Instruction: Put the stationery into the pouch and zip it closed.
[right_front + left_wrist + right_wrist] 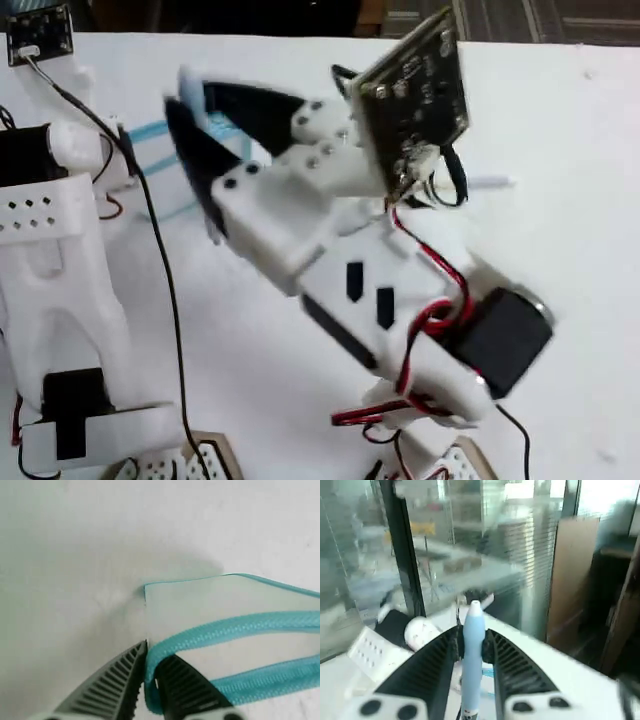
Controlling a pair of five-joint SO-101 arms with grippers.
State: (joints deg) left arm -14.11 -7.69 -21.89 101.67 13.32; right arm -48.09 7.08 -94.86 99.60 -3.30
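A clear pouch (200, 605) with a teal zipper (240, 625) lies flat on the white table. My left gripper (150, 657) is shut on the zipper's end at the pouch's corner. In the high view the pouch's teal lines (150, 135) show between the two arms, mostly hidden by them. My right gripper (471, 637) is shut on a light blue pen (471, 655), which stands up between the fingers with its tip toward the room. In the high view the right gripper (195, 120) hangs over the pouch area with the pen (192, 95) at its tip.
The right arm's body (380, 300) and its camera board (415, 90) cover the table's middle. The left arm (50, 230) stands at the left edge with a black cable (160, 260) beside it. A thin pale object (490, 183) lies to the right. Bare table (560, 150) stretches right.
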